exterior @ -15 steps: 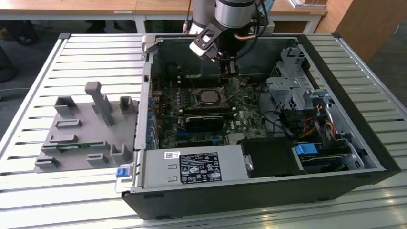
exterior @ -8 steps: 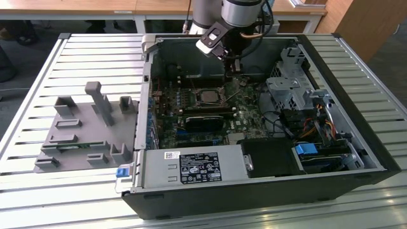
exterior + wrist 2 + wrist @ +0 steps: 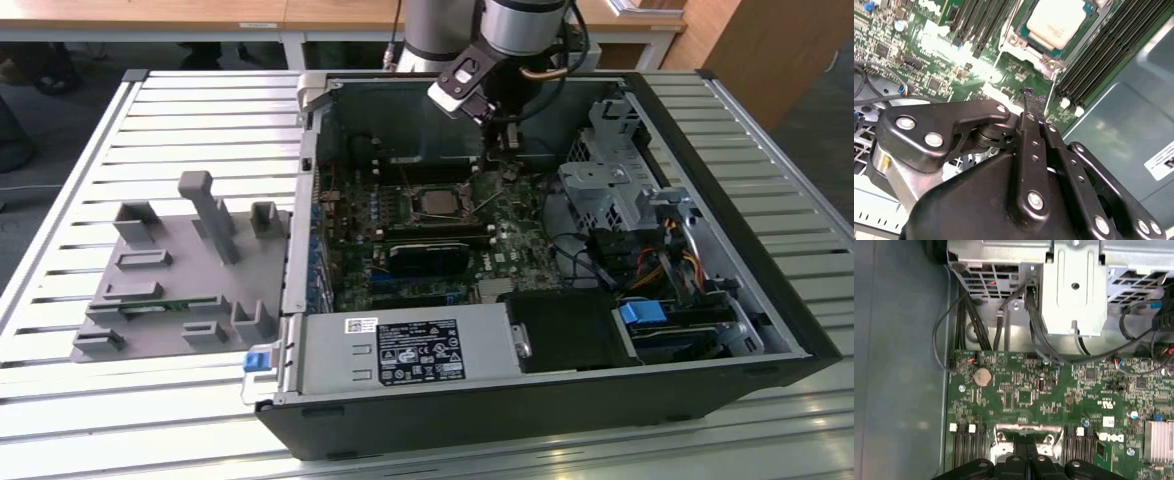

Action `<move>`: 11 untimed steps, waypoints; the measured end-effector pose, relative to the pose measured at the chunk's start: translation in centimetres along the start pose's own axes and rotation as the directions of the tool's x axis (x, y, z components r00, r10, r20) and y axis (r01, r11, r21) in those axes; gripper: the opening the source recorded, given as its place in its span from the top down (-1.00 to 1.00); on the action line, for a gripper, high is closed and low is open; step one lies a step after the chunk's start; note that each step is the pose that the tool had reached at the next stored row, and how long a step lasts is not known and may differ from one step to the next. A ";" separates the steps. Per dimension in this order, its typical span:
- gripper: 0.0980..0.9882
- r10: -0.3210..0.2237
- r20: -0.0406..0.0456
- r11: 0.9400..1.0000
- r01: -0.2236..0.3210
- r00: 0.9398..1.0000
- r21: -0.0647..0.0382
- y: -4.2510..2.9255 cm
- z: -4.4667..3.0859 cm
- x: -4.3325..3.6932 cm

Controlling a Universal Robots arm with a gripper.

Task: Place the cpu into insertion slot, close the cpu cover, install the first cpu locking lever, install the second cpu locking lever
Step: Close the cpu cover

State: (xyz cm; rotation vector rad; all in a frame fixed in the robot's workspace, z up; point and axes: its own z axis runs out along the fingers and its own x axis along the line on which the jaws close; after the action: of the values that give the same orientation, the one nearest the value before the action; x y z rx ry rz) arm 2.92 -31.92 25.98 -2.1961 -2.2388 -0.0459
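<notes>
Silver-beige cpu point(image 3: 1055, 22), count one, seated in the one insertion slot point(image 3: 1023, 36) just ahead of jaws; jaws closed together, holding nothing.

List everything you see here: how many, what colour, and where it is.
computer case: one, black, open, on the table
table: one, silvery slats, under everything
fixture: one, grey, beside the case, exterior view's left
motherboard: one, green, inside the case
cpu: one, pale beige, in the insertion slot
power supply: one, silvery, in the case
gripper: one, black, shut, above the motherboard near the cpu
arm: one, silvery-grey, over the case
</notes>
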 end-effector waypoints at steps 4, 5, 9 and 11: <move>0.98 0.001 0.000 1.000 -0.001 1.000 0.000 0.61 0.02 -0.01; 0.98 0.001 0.000 1.000 -0.001 1.000 0.000 0.71 0.03 -0.01; 0.98 0.001 0.000 1.000 -0.001 1.000 0.000 1.07 0.06 -0.02; 0.98 0.001 0.000 1.000 -0.001 1.000 0.000 1.29 0.09 -0.03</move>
State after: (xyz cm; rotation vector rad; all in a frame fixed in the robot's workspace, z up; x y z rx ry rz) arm 4.21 -31.92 25.91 -2.1971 -2.2381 -0.0453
